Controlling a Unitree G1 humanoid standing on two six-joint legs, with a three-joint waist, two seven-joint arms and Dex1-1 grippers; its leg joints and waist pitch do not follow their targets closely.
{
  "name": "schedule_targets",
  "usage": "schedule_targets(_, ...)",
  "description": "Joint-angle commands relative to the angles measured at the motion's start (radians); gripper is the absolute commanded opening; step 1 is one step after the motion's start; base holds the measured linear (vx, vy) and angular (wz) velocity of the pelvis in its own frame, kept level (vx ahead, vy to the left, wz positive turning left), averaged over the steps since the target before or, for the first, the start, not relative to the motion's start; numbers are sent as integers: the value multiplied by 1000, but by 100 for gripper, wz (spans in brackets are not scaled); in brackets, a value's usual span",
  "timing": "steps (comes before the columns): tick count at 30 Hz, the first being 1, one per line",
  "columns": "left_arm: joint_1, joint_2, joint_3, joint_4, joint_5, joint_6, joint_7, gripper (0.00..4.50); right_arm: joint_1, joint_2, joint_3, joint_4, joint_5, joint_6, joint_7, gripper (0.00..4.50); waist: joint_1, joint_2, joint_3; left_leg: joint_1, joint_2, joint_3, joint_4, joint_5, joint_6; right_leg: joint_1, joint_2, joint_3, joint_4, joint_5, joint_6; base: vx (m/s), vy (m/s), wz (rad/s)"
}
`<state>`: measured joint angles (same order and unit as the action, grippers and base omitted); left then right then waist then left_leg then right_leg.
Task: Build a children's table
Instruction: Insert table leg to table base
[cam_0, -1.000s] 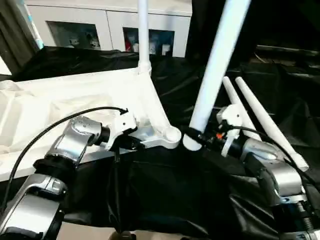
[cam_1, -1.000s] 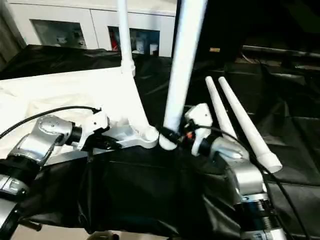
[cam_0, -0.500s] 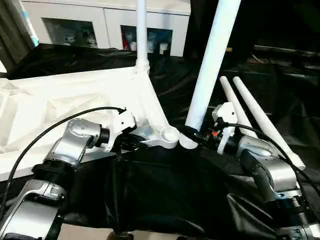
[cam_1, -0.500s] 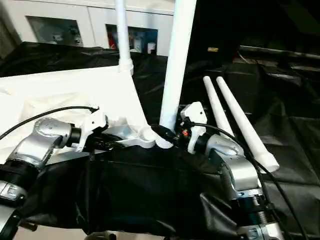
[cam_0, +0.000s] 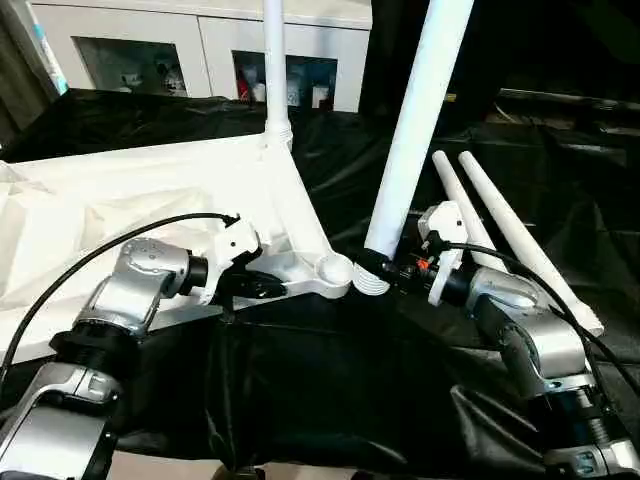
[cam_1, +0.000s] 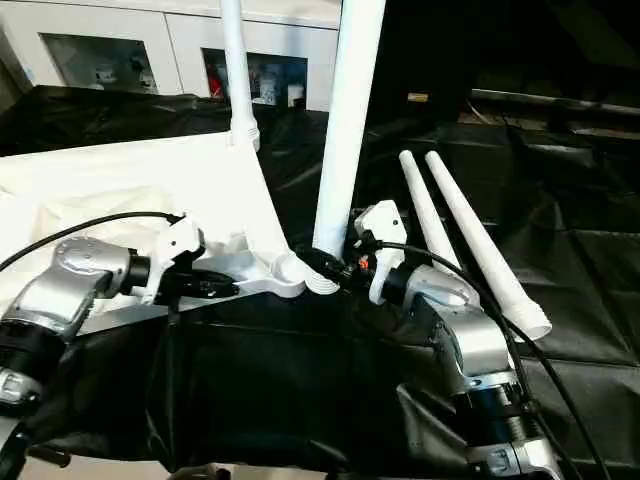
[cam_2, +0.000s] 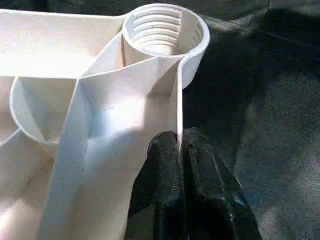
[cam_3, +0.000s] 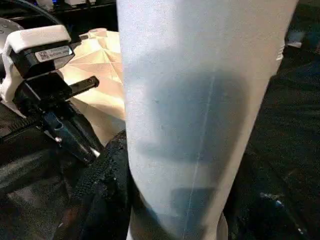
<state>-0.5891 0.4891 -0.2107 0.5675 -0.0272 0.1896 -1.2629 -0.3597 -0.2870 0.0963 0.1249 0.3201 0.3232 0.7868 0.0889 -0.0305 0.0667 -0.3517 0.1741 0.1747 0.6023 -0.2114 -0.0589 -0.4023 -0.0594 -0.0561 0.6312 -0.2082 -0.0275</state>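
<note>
The children's table top (cam_0: 150, 190) lies white and underside up on the black cloth. One leg (cam_0: 272, 60) stands in its far corner socket. My left gripper (cam_0: 268, 288) is shut on the top's thin rim wall just behind the near corner socket (cam_2: 195, 30), black fingers (cam_2: 162, 170) pinching that wall. My right gripper (cam_0: 385, 270) is shut on a second leg (cam_0: 415, 120) near its threaded base. This leg is nearly upright, leaning slightly right at its top. Its base sits right beside the near socket (cam_0: 333, 268), not in it.
Two loose white legs (cam_0: 520, 240) lie side by side on the black-draped work table (cam_0: 330, 380) to the right of my right arm. A white cabinet (cam_0: 200, 40) with glass doors stands behind. The cloth hangs over the near edge.
The held leg has swung slightly more upright, its base staying beside the near socket. The left gripper stays at the rim. The whole view has shifted a little.
</note>
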Motion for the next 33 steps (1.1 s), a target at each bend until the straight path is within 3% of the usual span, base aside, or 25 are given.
schedule_targets(1,13,5,-7,-27,-11,15,-22,4,-36,1,-3,11,7,-3,8,191,1,-4,-72,2,56,-14,-68,-36,52,63,-95,58,-60,-9,-246,0,0,0)
schedule_targets(8,36,20,-50,-56,32,-12,-8,4,-73,15,7,58,-13,-3,-4,191,-1,-4,-75,1,56,-16,-67,-13,54,64,-94,57,-54,19,-250,0,0,0)
schedule_targets(9,41,22,-68,-66,55,-26,3,4,-86,19,10,77,-18,4,-7,191,-1,-14,-74,2,56,-13,-67,-10,57,63,-93,57,-54,20,-248,0,0,0)
schedule_targets(10,41,19,-77,-72,65,-28,12,4,-95,22,12,90,-20,12,-6,191,-1,-11,-74,1,55,-14,-67,-8,58,64,-94,58,-54,17,-247,0,0,0)
schedule_targets(12,37,9,-77,-75,64,-26,20,4,-100,25,16,98,-17,16,1,191,2,-6,-74,6,58,-13,-67,-16,53,59,-93,57,-55,9,-248,0,0,0)
schedule_targets(14,28,-2,-69,-65,64,-31,43,30,-104,27,21,106,-22,14,2,191,3,-8,-74,6,58,-14,-68,-19,50,60,-93,56,-54,14,-248,0,0,0)
schedule_targets(15,20,-11,-57,-56,48,-15,47,46,-106,27,22,109,-23,13,5,191,2,-15,-74,6,57,-13,-68,-24,49,60,-92,56,-55,12,-248,0,0,0)
schedule_targets(18,19,-7,-48,-55,38,0,48,60,-108,28,22,109,-22,15,9,191,5,-16,-73,5,57,-14,-69,-42,37,62,-95,57,-59,-26,-238,0,0,0)
schedule_targets(21,25,7,-40,-64,26,11,33,60,-109,29,22,110,-20,15,14,191,4,-15,-73,5,57,-16,-71,-58,24,61,-95,57,-60,-49,-227,0,0,0)
schedule_targets(26,31,28,-30,-67,17,18,21,60,-110,31,26,114,-18,12,20,191,1,-18,-75,4,56,-15,-69,-33,34,62,-93,56,-55,1,-236,0,0,0)
schedule_targets(33,29,38,-26,-62,8,28,14,60,-112,34,29,114,-15,10,25,191,1,-18,-75,5,57,-15,-69,-37,36,61,-93,56,-56,-6,-241,0,0,0)
